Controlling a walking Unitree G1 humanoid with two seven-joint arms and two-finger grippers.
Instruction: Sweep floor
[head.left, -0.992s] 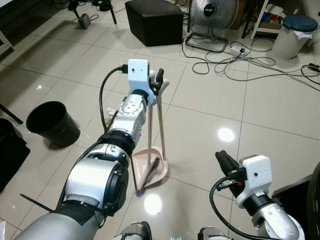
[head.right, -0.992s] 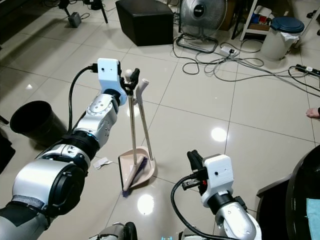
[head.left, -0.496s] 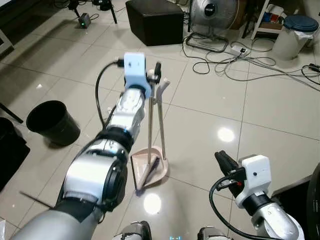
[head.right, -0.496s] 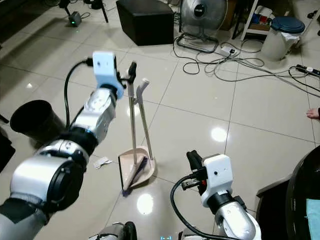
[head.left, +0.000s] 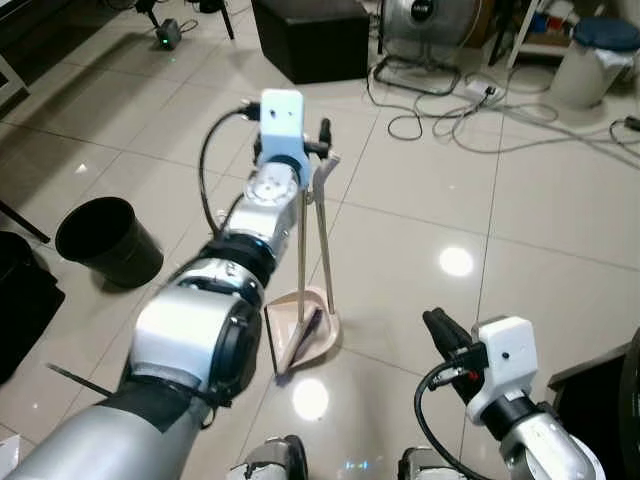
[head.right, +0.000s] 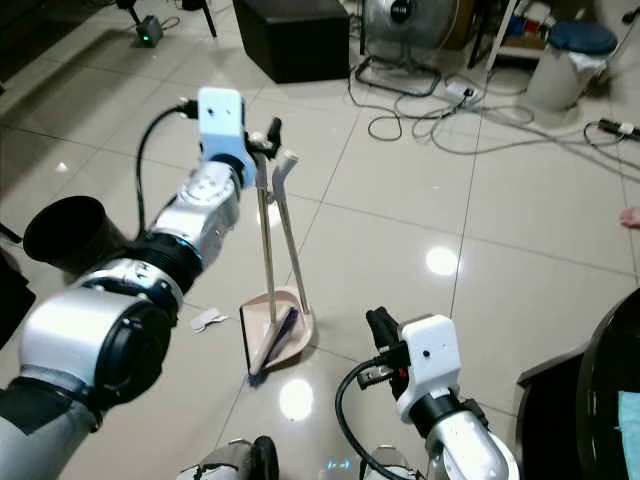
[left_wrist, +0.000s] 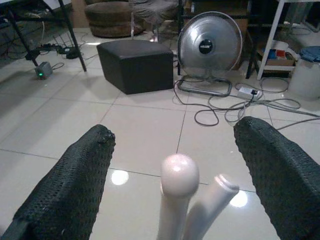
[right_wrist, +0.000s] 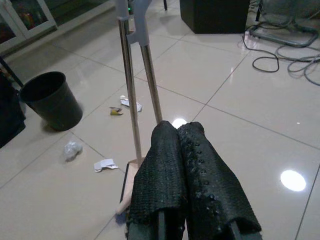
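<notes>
A pink dustpan (head.left: 318, 327) stands on the tiled floor with its long handle upright, and a broom (head.left: 301, 240) stands in it. My left gripper (head.left: 320, 150) is at the tops of the two handles, open. In the left wrist view its two fingers (left_wrist: 75, 175) are spread wide, with the broom's round knob (left_wrist: 179, 175) and the dustpan handle's tip (left_wrist: 222, 184) between them, touching neither. My right gripper (head.left: 441, 326) hovers low at the front right, shut on nothing. Paper scraps (right_wrist: 105, 165) lie on the tiles left of the dustpan.
A black bin (head.left: 108, 240) stands to the left. Further back are a black ottoman (head.left: 310, 35), a floor fan (left_wrist: 209, 47), loose cables (head.left: 470, 120) and a white bin with a blue lid (head.left: 595, 55). A dark object edges the lower right corner (head.right: 600, 390).
The head camera has tipped down a little. My left wrist has shifted slightly around the handle tops. Broom, dustpan and right gripper stay where they were.
</notes>
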